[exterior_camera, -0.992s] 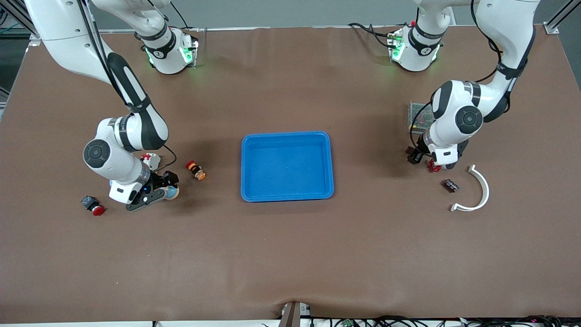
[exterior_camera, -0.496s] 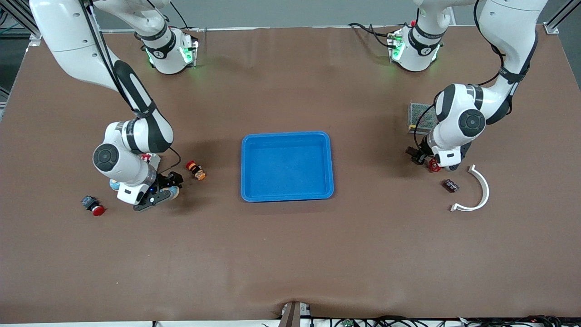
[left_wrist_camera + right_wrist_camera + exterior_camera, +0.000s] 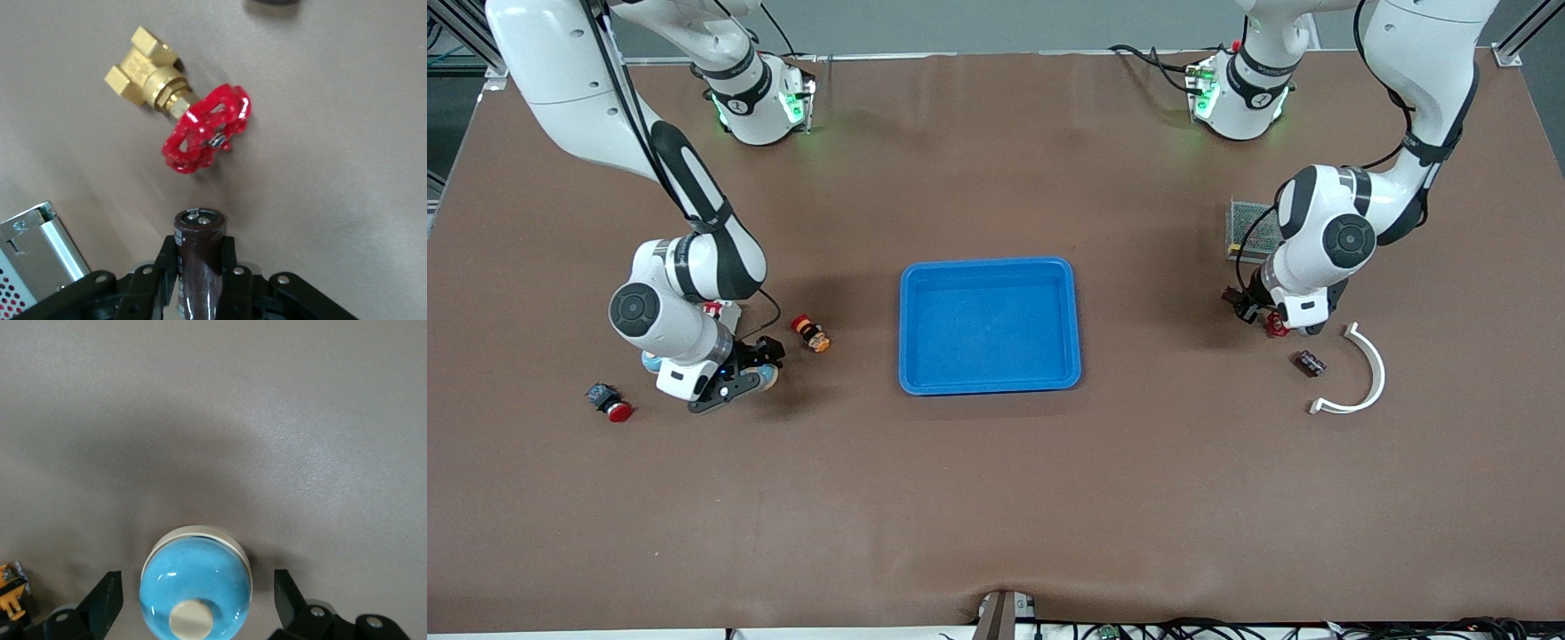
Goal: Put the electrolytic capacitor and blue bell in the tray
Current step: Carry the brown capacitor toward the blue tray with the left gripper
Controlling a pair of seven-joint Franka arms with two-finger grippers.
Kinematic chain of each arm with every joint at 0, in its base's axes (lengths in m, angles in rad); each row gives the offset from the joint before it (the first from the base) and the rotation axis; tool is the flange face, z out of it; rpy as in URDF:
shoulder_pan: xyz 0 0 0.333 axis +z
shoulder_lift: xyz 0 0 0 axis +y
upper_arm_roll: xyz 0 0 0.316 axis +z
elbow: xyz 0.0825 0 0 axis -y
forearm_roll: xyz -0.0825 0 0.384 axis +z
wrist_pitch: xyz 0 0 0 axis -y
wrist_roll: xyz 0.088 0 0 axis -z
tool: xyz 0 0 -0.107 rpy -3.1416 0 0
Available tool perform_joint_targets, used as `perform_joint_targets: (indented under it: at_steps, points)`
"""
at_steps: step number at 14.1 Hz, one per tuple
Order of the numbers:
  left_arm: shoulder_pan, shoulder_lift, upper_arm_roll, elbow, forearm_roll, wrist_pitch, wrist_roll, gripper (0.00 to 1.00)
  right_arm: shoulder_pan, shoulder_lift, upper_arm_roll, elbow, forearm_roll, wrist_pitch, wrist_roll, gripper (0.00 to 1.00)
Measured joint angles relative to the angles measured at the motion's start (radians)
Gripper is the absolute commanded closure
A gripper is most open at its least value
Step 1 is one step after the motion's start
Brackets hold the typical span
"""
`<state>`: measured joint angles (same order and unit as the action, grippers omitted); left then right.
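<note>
From the front, the blue tray [image 3: 989, 325] lies empty in the middle of the brown desk [image 3: 996, 498]. The right gripper [image 3: 740, 378] is down at the desk toward the right arm's end, its fingers spread wide on either side of the blue bell [image 3: 767, 377], which sits on the desk just beside the tray's end of the gripper. Near it lie an orange-and-red part [image 3: 811, 334], closer to the tray, and a red push button [image 3: 610, 403], toward the desk's edge. The left gripper [image 3: 1263, 316] is low over the desk toward the left arm's end, by a red valve [image 3: 1276, 325]; a metal box [image 3: 1245, 229] sits farther from the camera, and a small dark part [image 3: 1311, 363] and a white curved piece [image 3: 1360, 373] lie nearer. In the left wrist view, the left gripper [image 3: 200, 263] is clamped on the capacitor [image 3: 198, 257], a dark brown cylinder, with the brass valve [image 3: 183, 110] and its red handwheel lying on the desk close by and a corner of the metal box [image 3: 40, 253] at the edge. In the right wrist view, the right gripper [image 3: 197, 600] stands apart around the bell [image 3: 195, 583], its fingers [image 3: 107, 600] clear of the dome on both sides.
</note>
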<state>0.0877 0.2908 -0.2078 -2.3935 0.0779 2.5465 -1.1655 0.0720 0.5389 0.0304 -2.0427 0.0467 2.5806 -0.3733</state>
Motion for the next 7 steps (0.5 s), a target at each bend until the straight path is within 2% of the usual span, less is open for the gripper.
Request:
perform_joint_targets:
  at_steps: [3,5,6,7]
  points:
    - [0.000,-0.001,-0.015,0.030,0.000,-0.001,-0.033,1.00,0.000,0.008,0.000,0.000,0.000,0.006,0.000,0.00]
    - [-0.001,-0.002,-0.058,0.067,0.000,-0.040,-0.096,1.00,0.000,0.010,0.000,0.000,0.000,0.008,0.000,0.00]
    - [-0.002,-0.002,-0.083,0.096,0.000,-0.081,-0.139,1.00,0.000,0.010,0.000,0.000,0.000,0.008,0.000,0.03]
    - [-0.004,-0.003,-0.109,0.129,0.001,-0.124,-0.185,1.00,0.000,0.010,0.000,0.000,0.000,0.009,0.000,0.10]
